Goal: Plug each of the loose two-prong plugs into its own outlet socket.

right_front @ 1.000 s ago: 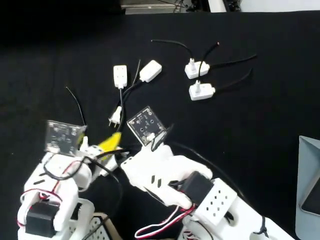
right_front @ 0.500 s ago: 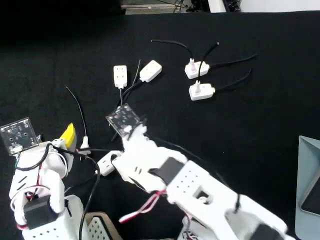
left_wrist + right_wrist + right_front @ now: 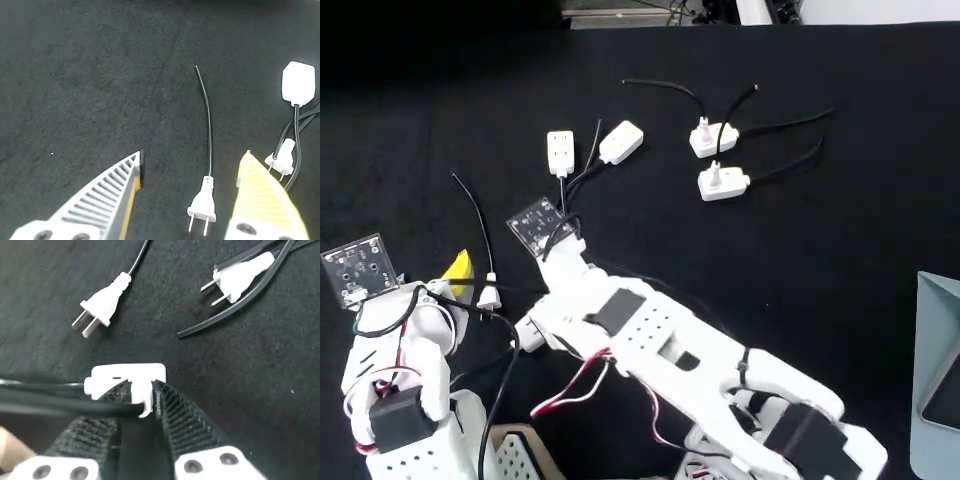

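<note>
The right gripper [image 3: 142, 391] seems clamped on a white plug at a white rectangular plastic outlet socket [image 3: 125, 375]; the left gripper [image 3: 192, 156] gapes wide, empty, over a white two-prong plug [image 3: 202, 204].

No writing or number I can read, not on the white plastic outlet socket [image 3: 127, 376], the white two-prong plug [image 3: 102, 302], the black cloth table [image 3: 840, 250].

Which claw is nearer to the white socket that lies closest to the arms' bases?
Right. The right claw grips a plug at the white socket; the left claw hangs open apart from it, over a loose plug.
</note>
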